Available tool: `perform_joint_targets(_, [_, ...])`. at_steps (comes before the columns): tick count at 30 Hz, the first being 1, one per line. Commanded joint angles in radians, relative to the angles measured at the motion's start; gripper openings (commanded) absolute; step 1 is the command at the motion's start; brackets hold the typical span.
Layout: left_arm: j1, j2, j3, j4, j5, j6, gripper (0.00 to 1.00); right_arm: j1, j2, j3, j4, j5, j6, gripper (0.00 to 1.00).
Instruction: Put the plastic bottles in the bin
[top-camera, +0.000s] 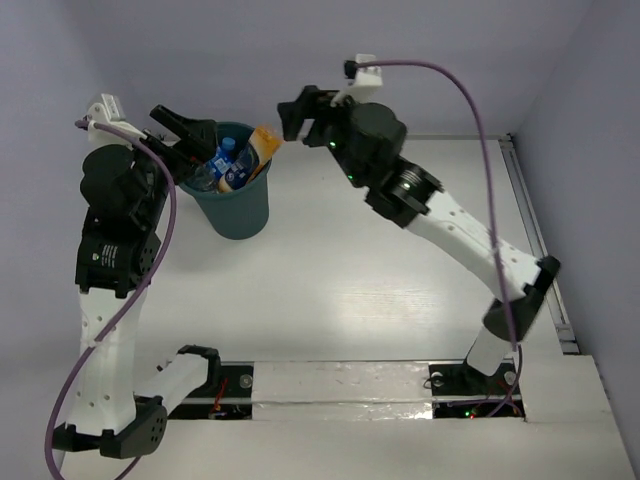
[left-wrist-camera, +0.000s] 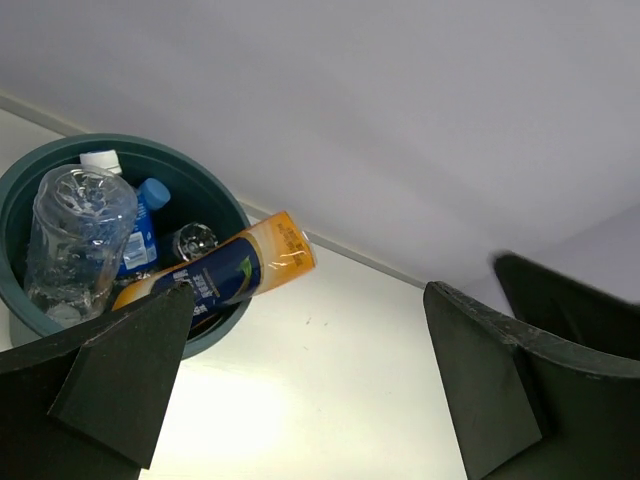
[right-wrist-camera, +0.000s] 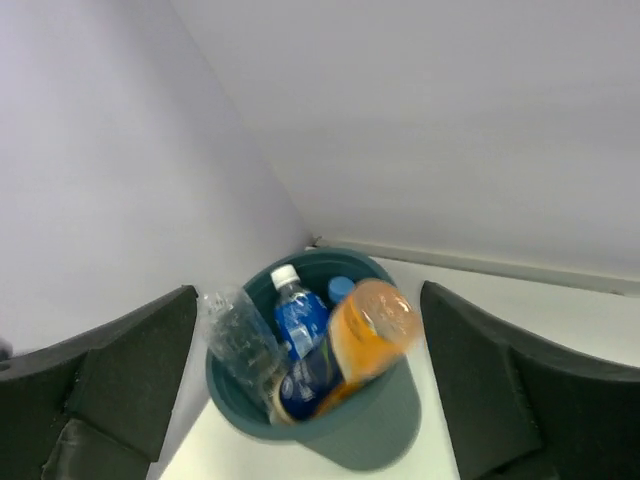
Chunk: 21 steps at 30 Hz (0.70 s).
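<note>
At the frame's upper left, the bin (top-camera: 240, 215) holds the plastic bottles (top-camera: 224, 163), the orange bottle (top-camera: 260, 147) jutting over its rim; left gripper (top-camera: 185, 128) and right gripper (top-camera: 293, 118) gape wide and empty, so probably only a nudge inward remains.

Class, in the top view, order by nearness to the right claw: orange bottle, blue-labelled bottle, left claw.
1. Orange bottle, leaning over the bin's right rim.
2. Blue-labelled bottle, inside the bin.
3. Left claw, at the bin's left rim.
</note>
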Motion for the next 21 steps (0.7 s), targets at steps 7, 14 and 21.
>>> perform_joint_targets(7, [-0.003, -0.15, -0.08, -0.026, 0.017, 0.031, 0.99, -0.016, -0.732, -0.829, -0.004, -0.011, 0.111, 0.0])
perform_joint_targets(14, [-0.003, -0.218, -0.146, -0.047, 0.032, 0.038, 0.99, -0.016, -1.155, -1.117, -0.29, 0.124, 0.275, 0.52])
perform_joint_targets(21, [-0.003, -0.235, -0.219, -0.018, 0.103, -0.008, 0.99, -0.016, -1.192, -1.078, -0.367, 0.173, 0.338, 0.84])
